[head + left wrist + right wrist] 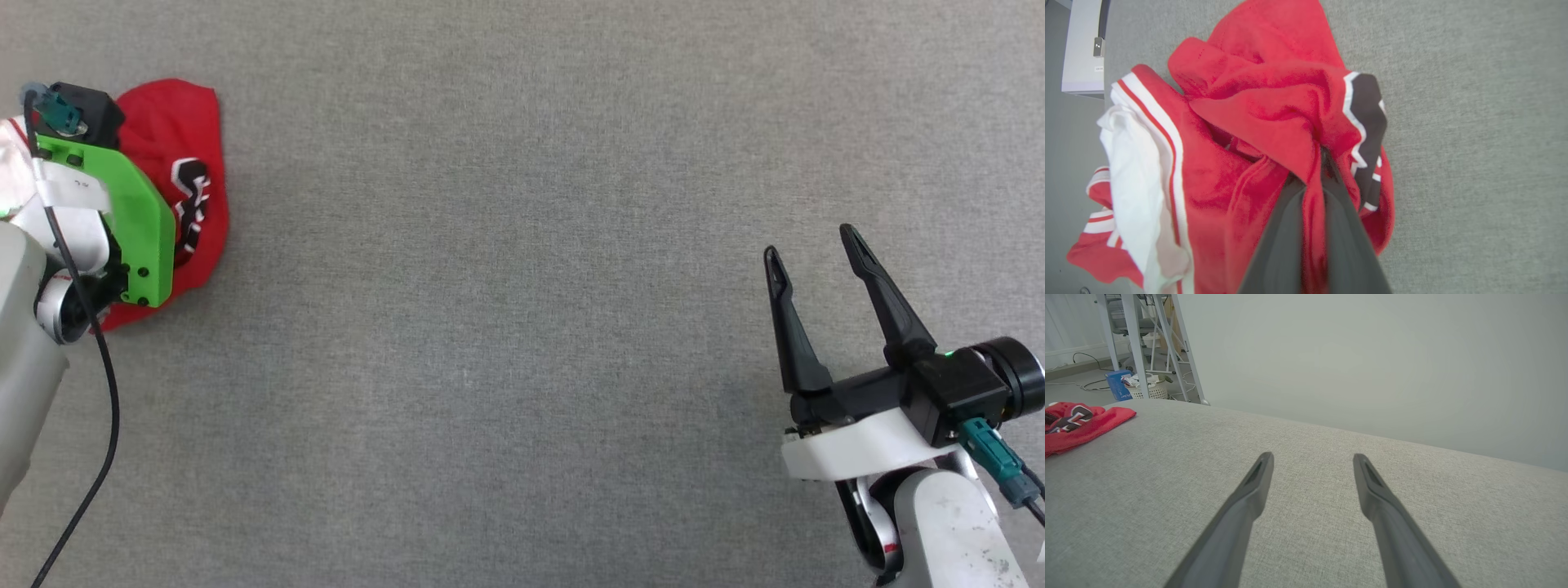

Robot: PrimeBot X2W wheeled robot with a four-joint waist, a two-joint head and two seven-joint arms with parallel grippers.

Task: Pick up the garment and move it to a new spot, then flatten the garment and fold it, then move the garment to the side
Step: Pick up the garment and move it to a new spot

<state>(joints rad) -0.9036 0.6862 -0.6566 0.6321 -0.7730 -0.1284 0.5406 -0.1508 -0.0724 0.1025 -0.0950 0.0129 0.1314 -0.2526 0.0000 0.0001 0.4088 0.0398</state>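
The garment (pixel 192 147) lies crumpled at the far left of the grey surface, red with white sleeves, striped trim and black white-edged lettering. My left arm with its green wrist plate covers much of it in the head view. In the left wrist view my left gripper (pixel 1316 171) is shut, its two dark fingers (pixel 1286 228) pinching a fold of the garment (pixel 1257 122) between them. My right gripper (pixel 808 249) hovers open at the lower right, far from the garment (pixel 1081 424); in the right wrist view the right gripper (pixel 1310 459) has nothing between its fingers.
Grey fabric surface (pixel 506 327) spreads wide between the two arms. Beyond its far edge in the right wrist view stand a metal frame (pixel 1163 347), a white basket (pixel 1147 390) and a blue box (pixel 1118 384). A pale box (pixel 1084 45) sits off the edge in the left wrist view.
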